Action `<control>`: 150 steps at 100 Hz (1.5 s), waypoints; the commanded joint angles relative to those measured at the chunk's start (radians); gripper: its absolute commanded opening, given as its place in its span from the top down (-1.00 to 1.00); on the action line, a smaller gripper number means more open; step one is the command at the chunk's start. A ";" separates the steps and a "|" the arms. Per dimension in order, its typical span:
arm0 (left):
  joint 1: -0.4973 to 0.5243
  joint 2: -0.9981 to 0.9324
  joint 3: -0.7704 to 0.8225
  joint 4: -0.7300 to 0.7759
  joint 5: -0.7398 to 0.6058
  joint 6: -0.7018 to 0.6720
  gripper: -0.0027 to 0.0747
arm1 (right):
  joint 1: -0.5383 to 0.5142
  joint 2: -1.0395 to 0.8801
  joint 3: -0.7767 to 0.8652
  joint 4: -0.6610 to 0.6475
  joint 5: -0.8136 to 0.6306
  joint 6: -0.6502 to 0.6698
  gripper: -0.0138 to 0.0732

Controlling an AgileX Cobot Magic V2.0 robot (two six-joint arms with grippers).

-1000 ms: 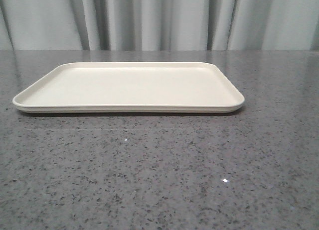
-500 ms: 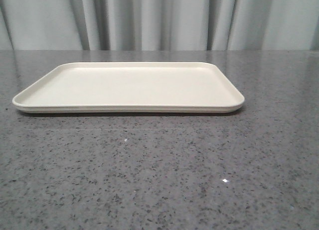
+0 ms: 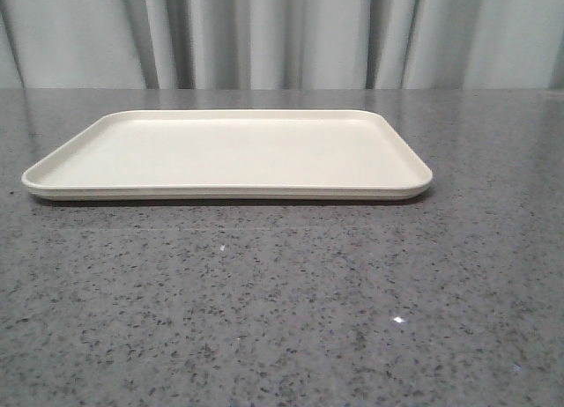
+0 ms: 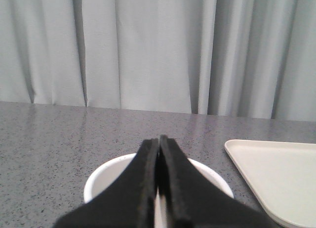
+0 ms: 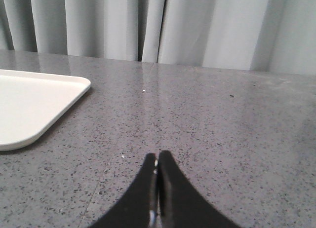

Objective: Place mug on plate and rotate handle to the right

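I see the grey speckled surface (image 3: 282,310) filling most of my front view, backed by a pale pleated curtain (image 3: 282,33). On it lies the plate (image 3: 132,160), a wide cream tray with rounded corners and a low rim, flat and bare, set toward the far half of the surface and a little left of centre. Nothing else shows there in the front view: no mug, no arm, no fingers.

My left wrist camera gives me what the front view misses. The mug (image 4: 101,181) stands on the surface with its mouth up, and I see only the white rim and a slice of the inside; the handle and the printed face are hidden from me. The left gripper (image 4: 159,144) hangs directly in front of the mug, its black fingers (image 4: 143,188) pressed together with only a thin seam between them, covering the middle of the mug's opening. I cannot tell whether they touch the rim. A corner of the plate (image 4: 276,178) sits near the mug but apart from it, with bare surface between them.

My right wrist camera shows the right gripper (image 5: 157,161), fingers (image 5: 173,198) likewise closed on nothing, over open surface. A corner of the plate (image 5: 29,104) lies off to one side, well apart from them.
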State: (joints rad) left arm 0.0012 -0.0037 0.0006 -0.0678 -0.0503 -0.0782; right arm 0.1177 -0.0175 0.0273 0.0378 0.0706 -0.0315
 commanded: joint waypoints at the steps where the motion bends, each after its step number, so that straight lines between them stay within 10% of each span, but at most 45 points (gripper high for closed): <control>1: -0.005 -0.029 0.009 -0.004 -0.103 -0.009 0.98 | 0.005 -0.009 0.000 -0.003 -0.097 -0.005 0.84; 26: -0.005 -0.029 -0.043 -0.004 -0.151 -0.008 0.98 | 0.005 -0.009 -0.019 0.016 -0.168 -0.005 0.84; 131: -0.005 0.332 -0.923 -0.060 0.413 -0.008 0.98 | 0.005 0.405 -0.842 -0.004 0.123 -0.023 0.83; 150: -0.022 0.444 -1.073 -0.074 0.523 -0.008 0.96 | 0.005 0.436 -0.887 -0.004 0.144 -0.026 0.52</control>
State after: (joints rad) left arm -0.0057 0.3783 -1.0007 -0.1269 0.4976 -0.0782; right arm 0.1177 0.3907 -0.8154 0.0432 0.2677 -0.0451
